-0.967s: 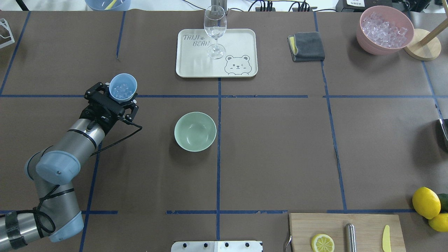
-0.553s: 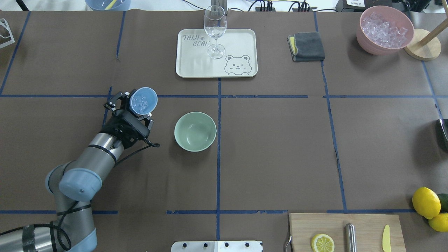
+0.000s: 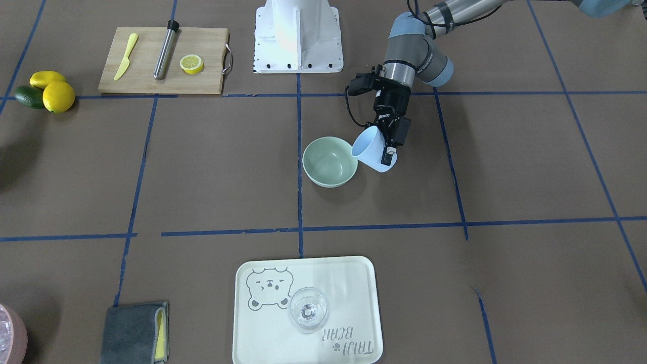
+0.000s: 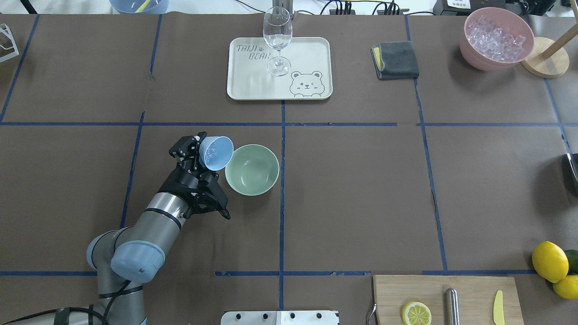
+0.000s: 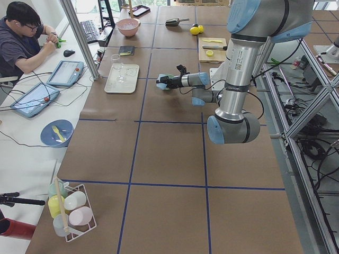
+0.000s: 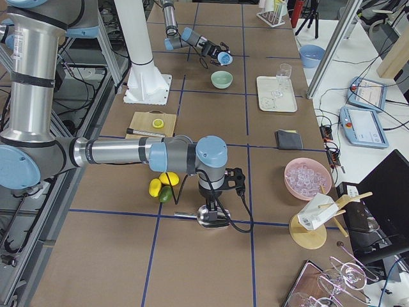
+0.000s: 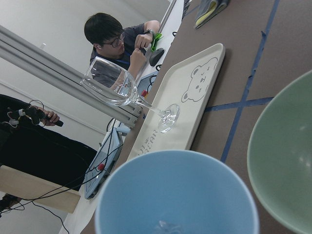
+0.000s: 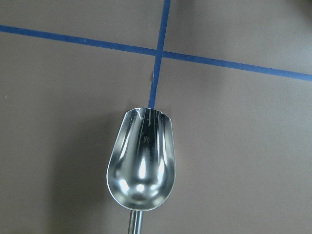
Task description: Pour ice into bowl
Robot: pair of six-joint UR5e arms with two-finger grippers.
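Note:
My left gripper (image 4: 201,152) is shut on a light blue cup (image 4: 217,152) and holds it tipped on its side, mouth toward the bowl. The cup's rim is at the left rim of the pale mint-green bowl (image 4: 252,171), which holds nothing. A few clear ice cubes (image 4: 210,154) lie inside the cup. The front view shows the cup (image 3: 373,149) leaning over the bowl (image 3: 329,163). The left wrist view shows the cup (image 7: 178,195) and the bowl (image 7: 285,161). My right gripper is above a metal scoop (image 8: 141,165); I cannot tell whether it is open or shut.
A cream tray (image 4: 311,54) with a wine glass (image 4: 277,38) stands behind the bowl. A grey cloth (image 4: 396,59) and a pink container of ice (image 4: 496,38) are at the far right. A cutting board (image 4: 469,293) with a lemon slice and lemons (image 4: 550,261) are at the near right.
My left arm has carried the cup right and toward me, up to the bowl's left rim. The cup has gone from upright to tipped toward the bowl.

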